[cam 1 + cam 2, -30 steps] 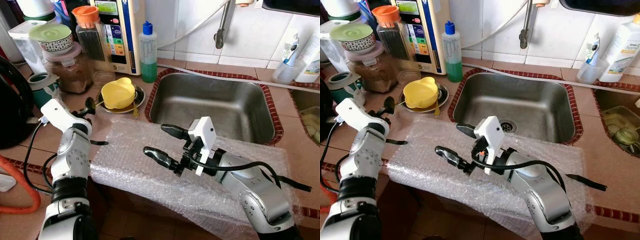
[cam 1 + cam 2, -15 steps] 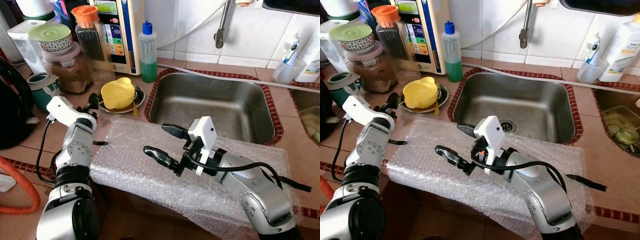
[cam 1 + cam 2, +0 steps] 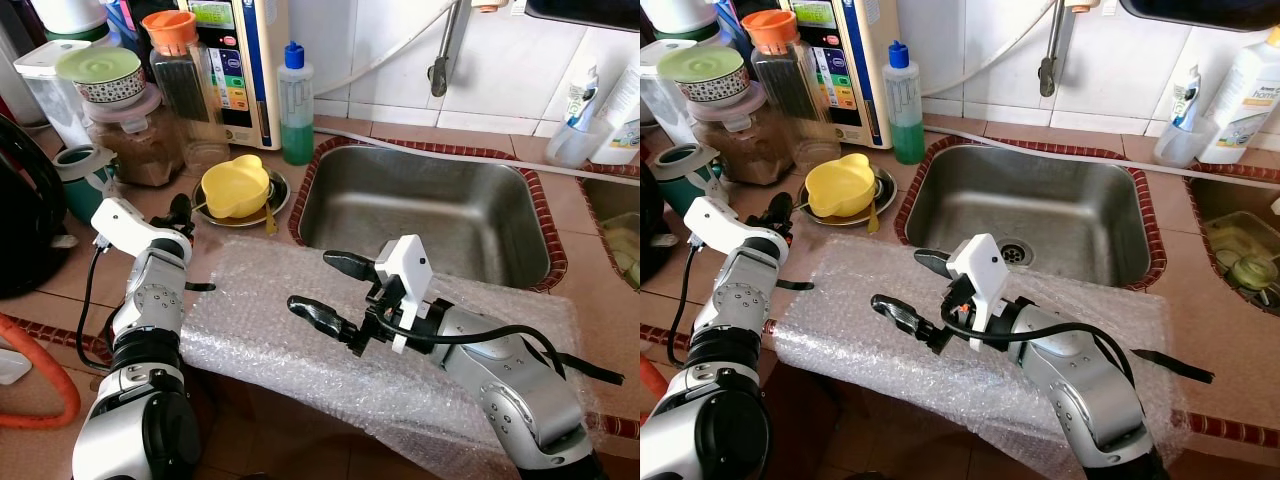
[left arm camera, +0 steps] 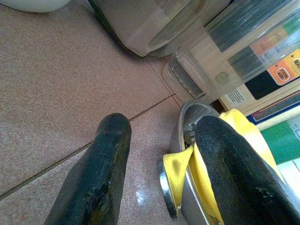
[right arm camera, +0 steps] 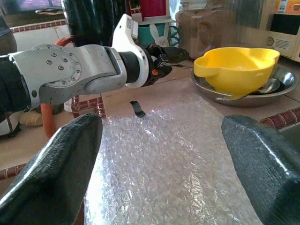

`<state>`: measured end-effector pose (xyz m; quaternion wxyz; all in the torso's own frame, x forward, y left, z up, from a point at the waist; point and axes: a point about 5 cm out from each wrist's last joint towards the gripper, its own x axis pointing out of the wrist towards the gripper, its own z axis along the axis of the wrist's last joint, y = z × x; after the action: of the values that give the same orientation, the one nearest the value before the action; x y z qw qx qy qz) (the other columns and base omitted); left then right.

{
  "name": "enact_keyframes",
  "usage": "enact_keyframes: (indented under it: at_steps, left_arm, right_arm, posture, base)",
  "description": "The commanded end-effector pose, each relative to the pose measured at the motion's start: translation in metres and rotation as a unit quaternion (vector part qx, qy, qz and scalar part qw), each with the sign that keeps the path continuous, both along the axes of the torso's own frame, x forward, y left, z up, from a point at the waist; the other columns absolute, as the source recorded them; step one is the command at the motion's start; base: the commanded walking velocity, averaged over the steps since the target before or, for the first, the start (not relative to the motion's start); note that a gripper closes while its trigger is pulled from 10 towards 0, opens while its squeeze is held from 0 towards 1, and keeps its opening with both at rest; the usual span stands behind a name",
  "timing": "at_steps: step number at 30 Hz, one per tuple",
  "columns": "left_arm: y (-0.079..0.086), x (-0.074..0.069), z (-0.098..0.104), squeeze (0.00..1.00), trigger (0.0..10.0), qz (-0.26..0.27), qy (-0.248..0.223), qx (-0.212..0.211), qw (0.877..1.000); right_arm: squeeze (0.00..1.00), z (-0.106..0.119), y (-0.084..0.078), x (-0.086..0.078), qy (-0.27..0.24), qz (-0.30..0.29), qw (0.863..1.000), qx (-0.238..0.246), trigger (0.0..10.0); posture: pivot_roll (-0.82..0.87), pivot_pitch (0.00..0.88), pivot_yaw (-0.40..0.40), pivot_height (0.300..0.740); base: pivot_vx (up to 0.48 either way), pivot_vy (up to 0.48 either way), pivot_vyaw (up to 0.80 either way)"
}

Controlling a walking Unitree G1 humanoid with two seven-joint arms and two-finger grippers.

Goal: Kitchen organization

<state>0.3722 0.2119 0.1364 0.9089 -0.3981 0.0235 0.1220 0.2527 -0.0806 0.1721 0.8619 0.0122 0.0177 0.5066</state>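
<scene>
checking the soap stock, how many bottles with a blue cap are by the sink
1: the green liquid bottle stands on the counter at the sink's back left corner. More could be hidden behind the jars at far left.

We could not read the small print on the water purifier (image 3: 240,60) panel. The top of the faucet (image 3: 445,45) was cut off by the head view's upper edge. A container (image 3: 625,245) at the right edge showed only in part. In the left wrist view, a black fingertip (image 4: 234,168) hid much of the yellow bowl (image 4: 180,164).
</scene>
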Motion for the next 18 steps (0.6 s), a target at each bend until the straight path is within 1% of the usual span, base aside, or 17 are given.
enact_keyframes:
  at_steps: [1, 8, 18]
  left_arm:
    - [0.0007, 0.0026, 0.0073, 0.00, 0.0, 0.005, -0.010, -0.003, 1.000]
    - [-0.0001, 0.0045, 0.0101, 0.00, 0.0, 0.003, -0.014, -0.008, 1.000]
    - [0.0047, 0.0046, 0.0151, 0.00, 0.0, 0.016, -0.023, 0.007, 1.000]
  right_arm:
    - [0.00, 0.0025, 0.0021, -0.0023, -0.007, 0.008, 1.000, -0.002, 10.0]
    - [0.00, 0.0027, 0.0036, -0.0002, -0.009, 0.007, 1.000, -0.003, 10.0]
    - [0.00, 0.0031, 0.0023, 0.0032, -0.014, -0.007, 1.000, -0.001, 10.0]
  posture:
    - [0.04, 0.055, 0.063, 0.740]
    - [0.05, 0.051, 0.066, 0.740]
    - [0.05, 0.048, 0.068, 0.740]
  base:
    - [0.000, 0.000, 0.00]
    - [0.000, 0.000, 0.00]
    - [0.000, 0.000, 0.00]
